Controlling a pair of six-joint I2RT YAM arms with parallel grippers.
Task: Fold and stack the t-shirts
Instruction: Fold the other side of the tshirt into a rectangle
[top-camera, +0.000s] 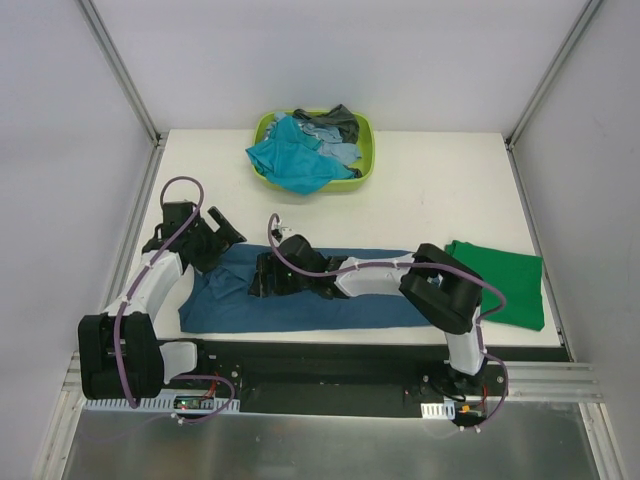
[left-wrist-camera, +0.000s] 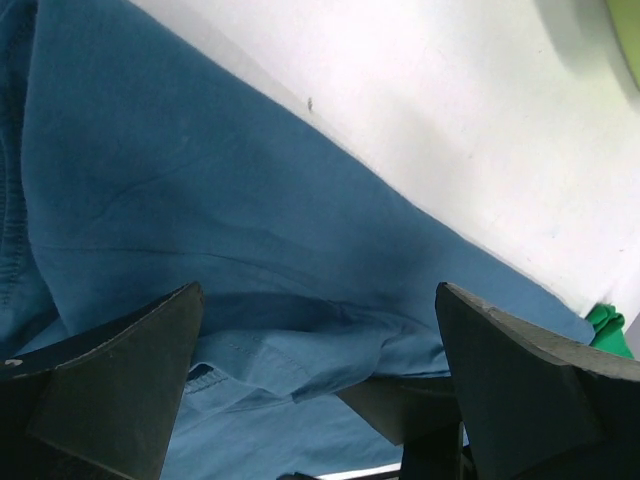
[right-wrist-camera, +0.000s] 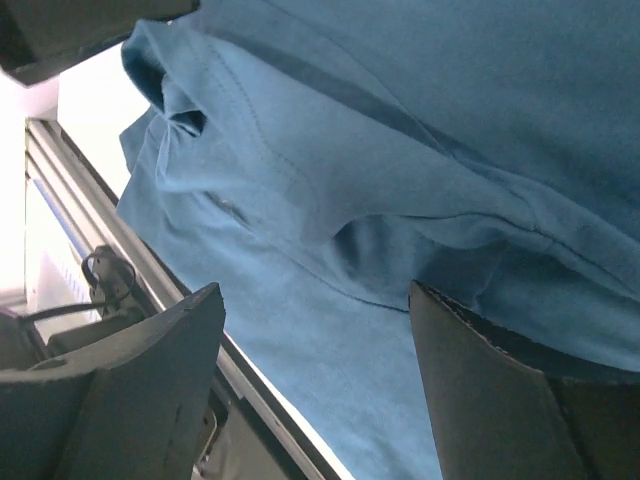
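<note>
The large dark blue t-shirt (top-camera: 340, 305) lies spread along the near edge of the table, with rumpled folds at its left end. My left gripper (top-camera: 215, 238) is open just above the shirt's far left corner. In the left wrist view the cloth (left-wrist-camera: 200, 180) fills the space under the open gripper (left-wrist-camera: 320, 390). My right gripper (top-camera: 265, 275) is open over the shirt's left part; its view shows a fold and hem (right-wrist-camera: 400, 120) between the spread fingers (right-wrist-camera: 315, 390). The bright green t-shirt (top-camera: 505, 285) lies folded at the right.
The lime-green basket (top-camera: 365, 135) stands at the back centre and holds the teal (top-camera: 290, 160), light blue (top-camera: 335, 150) and dark grey (top-camera: 340, 120) shirts. The metal rail (right-wrist-camera: 120, 250) runs along the table's near edge. Frame posts stand at both back corners.
</note>
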